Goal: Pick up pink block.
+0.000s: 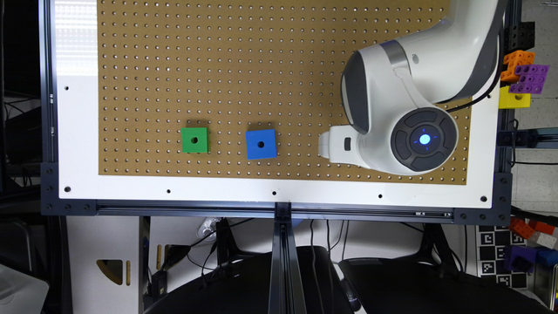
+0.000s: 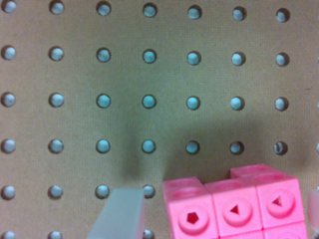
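The pink block (image 2: 234, 209) lies on the brown pegboard (image 2: 149, 74) in the wrist view, its studded faces showing small shaped holes. My gripper (image 2: 217, 216) is open and straddles it. One pale finger (image 2: 119, 214) stands a small gap away from one side of the block, and the other finger (image 2: 314, 209) sits right beside the opposite side. In the exterior view the white gripper (image 1: 331, 146) hangs low over the pegboard (image 1: 218, 65) at the exterior view's right, and the arm hides the block.
A blue cube (image 1: 260, 144) and a green cube (image 1: 195, 140), each with one centre hole, sit on the board to the exterior view's left of the gripper. Orange, purple and yellow blocks (image 1: 521, 78) are stacked off the board at the right edge.
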